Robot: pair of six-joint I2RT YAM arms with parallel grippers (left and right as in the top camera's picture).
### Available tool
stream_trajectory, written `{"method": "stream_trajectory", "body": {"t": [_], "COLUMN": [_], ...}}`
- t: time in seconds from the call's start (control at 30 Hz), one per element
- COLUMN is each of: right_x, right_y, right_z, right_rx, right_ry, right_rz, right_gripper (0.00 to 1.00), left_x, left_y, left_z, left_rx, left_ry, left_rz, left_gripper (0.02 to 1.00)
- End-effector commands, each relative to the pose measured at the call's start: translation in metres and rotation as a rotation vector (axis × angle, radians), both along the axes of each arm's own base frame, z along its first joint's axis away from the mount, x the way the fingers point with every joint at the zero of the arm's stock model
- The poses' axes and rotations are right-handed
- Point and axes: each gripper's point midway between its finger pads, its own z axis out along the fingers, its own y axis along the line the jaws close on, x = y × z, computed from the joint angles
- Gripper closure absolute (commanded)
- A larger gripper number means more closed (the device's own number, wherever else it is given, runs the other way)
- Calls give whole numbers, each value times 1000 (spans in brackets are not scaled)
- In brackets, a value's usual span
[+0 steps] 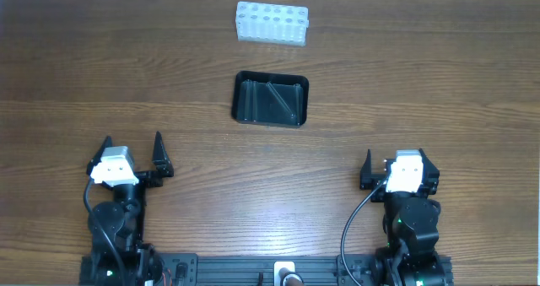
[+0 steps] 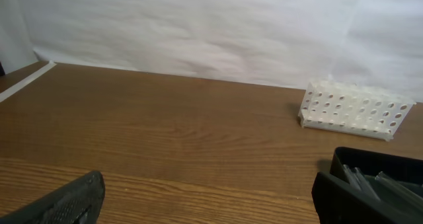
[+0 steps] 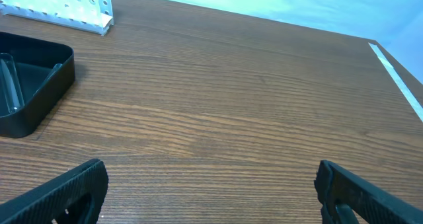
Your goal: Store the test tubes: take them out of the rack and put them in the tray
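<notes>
A white test tube rack (image 1: 272, 23) stands at the far middle of the table, its holes showing open from above. Just in front of it sits the black tray (image 1: 270, 75) with clear test tubes (image 1: 283, 99) lying inside. My left gripper (image 1: 133, 147) is open near the front left, well short of the tray. My right gripper (image 1: 396, 161) is open near the front right. In the left wrist view the rack (image 2: 353, 108) and tray (image 2: 370, 159) with tubes (image 2: 360, 178) lie beyond my open gripper (image 2: 205, 207). The right wrist view has the rack (image 3: 59, 6), tray (image 3: 49, 92) and my open gripper (image 3: 211, 194).
The wooden table (image 1: 439, 83) spreads bare to both sides of the tray. White tape (image 3: 396, 72) marks the table's right edge, and a white backdrop (image 2: 198, 26) hangs behind the far edge.
</notes>
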Motion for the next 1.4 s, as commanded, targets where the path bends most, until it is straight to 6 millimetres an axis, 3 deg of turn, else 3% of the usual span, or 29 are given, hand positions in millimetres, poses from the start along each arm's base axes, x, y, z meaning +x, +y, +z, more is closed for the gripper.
{"method": "stream_trajectory", "body": {"t": [0.03, 0.33, 0.5, 0.77, 1.0, 1.4], "right_x": [0, 9, 18, 19, 19, 19], "right_y": [-2, 19, 18, 22, 22, 21], "right_z": [-1, 11, 24, 22, 22, 22], "right_rx": [4, 52, 14, 22, 156, 149], "right_ry": [-8, -88, -208, -216, -219, -219], "right_rz": [-10, 113, 121, 145, 121, 120], "right_gripper": [7, 9, 7, 9, 7, 7], "left_x": [0, 0, 0, 0, 0, 0], "left_y": [0, 0, 0, 0, 0, 0], "left_z": [-1, -1, -1, -1, -1, -1], "left_rx": [17, 17, 18, 17, 17, 17], "left_ry": [1, 1, 0, 1, 1, 0], "left_rz": [-1, -2, -1, -1, -1, -2], "left_gripper": [20, 23, 20, 20, 20, 23]}}
